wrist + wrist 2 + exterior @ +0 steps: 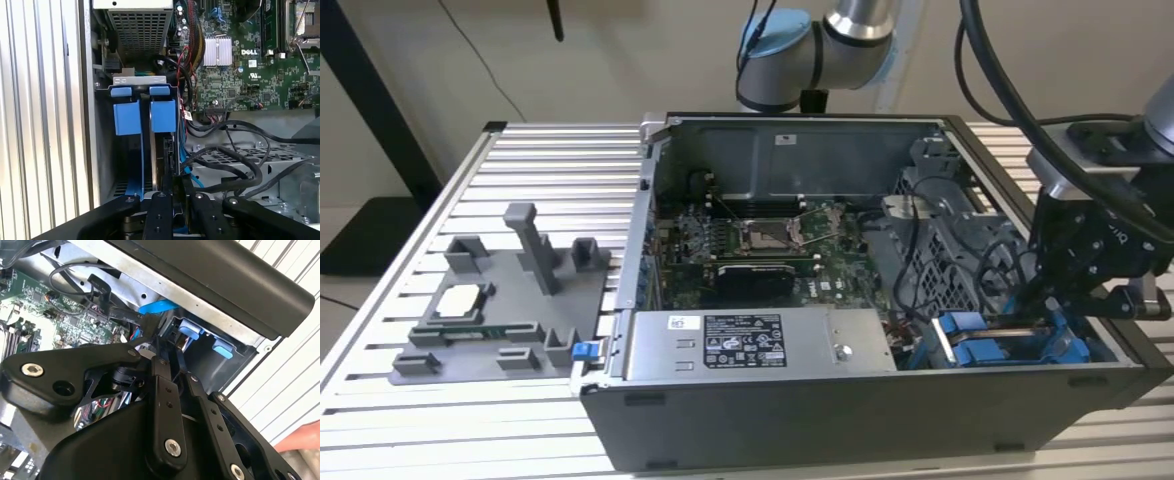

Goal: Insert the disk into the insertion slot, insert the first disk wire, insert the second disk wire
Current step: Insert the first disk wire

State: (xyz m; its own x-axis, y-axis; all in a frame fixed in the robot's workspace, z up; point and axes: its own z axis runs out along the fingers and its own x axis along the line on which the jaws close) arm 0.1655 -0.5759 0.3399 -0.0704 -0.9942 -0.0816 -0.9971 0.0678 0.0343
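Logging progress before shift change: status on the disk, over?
Gripper low at insertion slot. Disk in blue carrier inside it, under the gripper. Black cables loop close beside it.

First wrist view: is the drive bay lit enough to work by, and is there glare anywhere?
First wrist view: the blue tabs are evenly lit; the insertion slot past them falls into shadow. Second wrist view: the ribbed table is washed out white. Exterior view: soft light, no strong glare on the computer case.

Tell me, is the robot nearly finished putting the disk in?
Partly. The disk, in its blue carrier, already looks seated in the insertion slot. The gripper is down beside it, near the black wires. Whether either wire is plugged in, I can't tell.
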